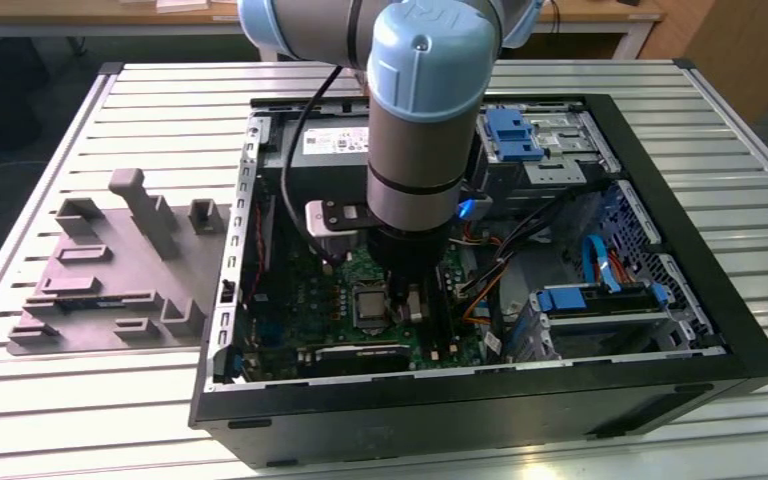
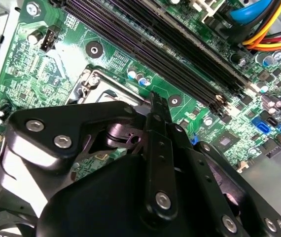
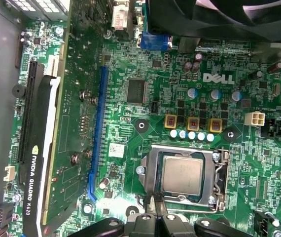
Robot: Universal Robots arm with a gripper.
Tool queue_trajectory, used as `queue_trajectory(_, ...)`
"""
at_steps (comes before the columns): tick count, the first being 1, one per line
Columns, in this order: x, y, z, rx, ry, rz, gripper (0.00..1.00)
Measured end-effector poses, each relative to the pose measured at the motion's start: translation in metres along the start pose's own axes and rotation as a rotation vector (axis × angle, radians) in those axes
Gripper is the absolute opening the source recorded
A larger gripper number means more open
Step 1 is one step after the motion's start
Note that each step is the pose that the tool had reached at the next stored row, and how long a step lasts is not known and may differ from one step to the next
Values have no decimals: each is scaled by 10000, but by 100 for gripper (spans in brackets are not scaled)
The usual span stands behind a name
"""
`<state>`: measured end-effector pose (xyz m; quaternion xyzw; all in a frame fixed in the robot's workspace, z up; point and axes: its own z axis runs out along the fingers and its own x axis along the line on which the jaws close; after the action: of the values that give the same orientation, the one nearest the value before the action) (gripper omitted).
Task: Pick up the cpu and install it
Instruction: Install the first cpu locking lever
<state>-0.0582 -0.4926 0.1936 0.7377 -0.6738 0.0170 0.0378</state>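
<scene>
The cpu (image 3: 182,175) is a small square chip with a silvery top, lying flat in the motherboard socket with the silver socket frame (image 3: 145,170) around it. In the exterior view the cpu (image 1: 368,304) sits in the middle of the board inside the open computer case. My gripper (image 3: 153,200) hovers low over the edge of the socket frame, just beside the chip, with its fingers close together and nothing between them. In the second wrist view, the gripper (image 2: 153,98) points at the socket's corner, and its black body hides most of the socket.
A graphics card (image 3: 37,158) stands on edge beside the blue slot (image 3: 97,128). Black memory slots (image 2: 180,54) and coloured cables (image 2: 263,29) run close to the gripper. A black fan (image 3: 219,15) borders the board. A grey fixture (image 1: 104,270) lies outside the case wall (image 1: 491,400).
</scene>
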Motion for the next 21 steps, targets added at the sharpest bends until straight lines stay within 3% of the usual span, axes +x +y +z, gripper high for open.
queue_trajectory(21, -3, -7, 53, 6, -52, -15, 11)
